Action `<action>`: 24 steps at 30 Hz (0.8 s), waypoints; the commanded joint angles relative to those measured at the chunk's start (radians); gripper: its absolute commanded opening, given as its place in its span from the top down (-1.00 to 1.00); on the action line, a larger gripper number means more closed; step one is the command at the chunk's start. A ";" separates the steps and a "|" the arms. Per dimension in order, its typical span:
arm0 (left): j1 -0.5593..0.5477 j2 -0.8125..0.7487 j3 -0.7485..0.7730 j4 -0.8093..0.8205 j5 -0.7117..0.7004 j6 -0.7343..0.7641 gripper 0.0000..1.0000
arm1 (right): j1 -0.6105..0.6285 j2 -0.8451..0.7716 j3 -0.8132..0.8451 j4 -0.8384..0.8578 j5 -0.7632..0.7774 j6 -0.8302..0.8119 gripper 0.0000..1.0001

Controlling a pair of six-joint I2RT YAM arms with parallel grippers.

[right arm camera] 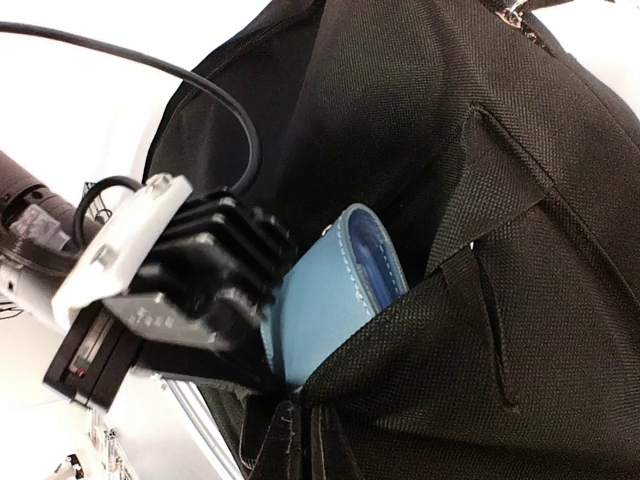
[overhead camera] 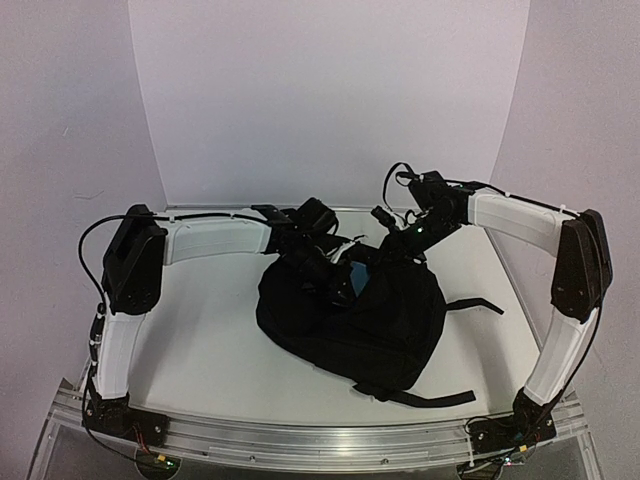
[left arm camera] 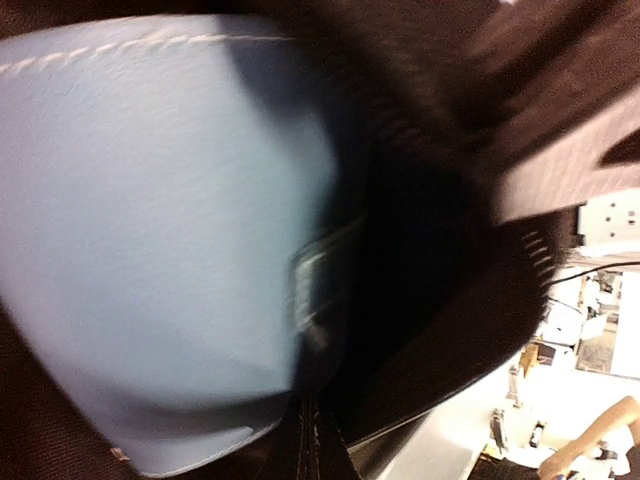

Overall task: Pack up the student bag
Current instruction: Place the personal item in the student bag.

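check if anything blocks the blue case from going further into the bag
Nothing visible does: the blue case already sits partway in the open pocket of the student bag; deeper inside is too dark to judge.

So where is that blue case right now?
The blue case is half tucked into the student bag's open mouth, at the bag's far end; in the right wrist view the left gripper sits beside it.

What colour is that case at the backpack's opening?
The case is light blue; clearest from the right wrist.
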 commanded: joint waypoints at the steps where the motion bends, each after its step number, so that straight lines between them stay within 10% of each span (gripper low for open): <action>1: 0.004 0.009 0.117 0.070 0.049 -0.026 0.92 | 0.009 -0.011 0.040 0.030 -0.044 -0.020 1.00; 11: 0.102 -0.217 -0.131 0.149 -0.129 -0.071 -0.19 | 0.009 -0.020 0.019 0.032 -0.044 -0.023 1.00; 24: 0.118 -0.035 0.029 0.080 -0.104 -0.015 -0.07 | 0.009 -0.009 0.036 0.033 -0.050 -0.025 1.00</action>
